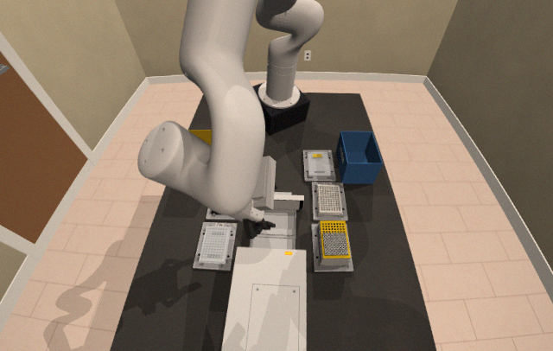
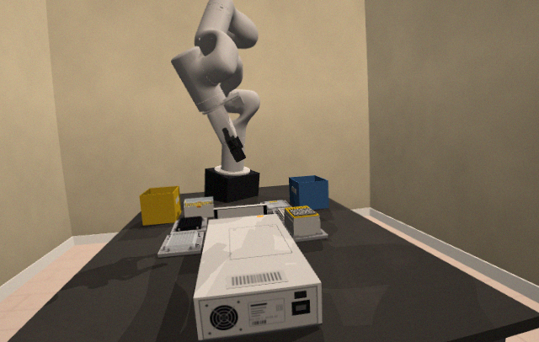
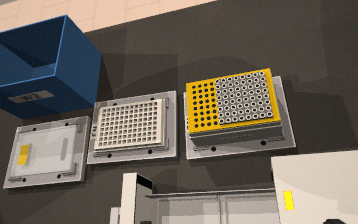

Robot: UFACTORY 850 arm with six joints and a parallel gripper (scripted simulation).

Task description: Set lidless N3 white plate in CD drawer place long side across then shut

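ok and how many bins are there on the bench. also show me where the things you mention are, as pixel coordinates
2. In the exterior view, the yellow bin [image 1: 201,134] [image 2: 159,210] is left of the black pedestal [image 1: 275,124] [image 2: 217,186], the blue bin [image 1: 359,174] [image 2: 314,195] [image 3: 79,82] right of it. From above, the yellow one is partly hidden.

The cooler [image 1: 270,305] [image 2: 258,242] [image 3: 325,175] occupies the near middle of the bench [image 1: 378,314] [image 2: 391,271] [image 3: 155,65]. Its drawer [image 1: 287,222] [image 2: 240,211] [image 3: 195,207] extends from the far end, between two rows.

Right row, near to far:
- near right nest [image 1: 335,268] [image 2: 322,234] [image 3: 240,151], bearing a tube rack [image 1: 334,244] [image 2: 302,222] [image 3: 235,105];
- middle right nest [image 1: 329,217] [image 3: 130,158], bearing a well plate [image 1: 329,199] [image 3: 130,124];
- far right nest [image 1: 319,179] [image 3: 45,183], bearing a flat piece [image 1: 319,165] [image 3: 47,152].

Left row, near to far:
- near left nest [image 1: 213,267] [image 2: 178,253], bearing a plate [image 1: 215,244] [image 2: 182,240];
- middle left nest [image 1: 219,216], bearing a block [image 2: 191,223];
- a box [image 2: 198,208].

The left bin [image 1: 200,134] [image 2: 159,207] sits left of the box; the right bin [image 1: 359,172] [image 2: 310,193] [image 3: 80,80], right of the far right nest. The arm pedestal [image 1: 288,118] [image 2: 212,182] stands at the far end.
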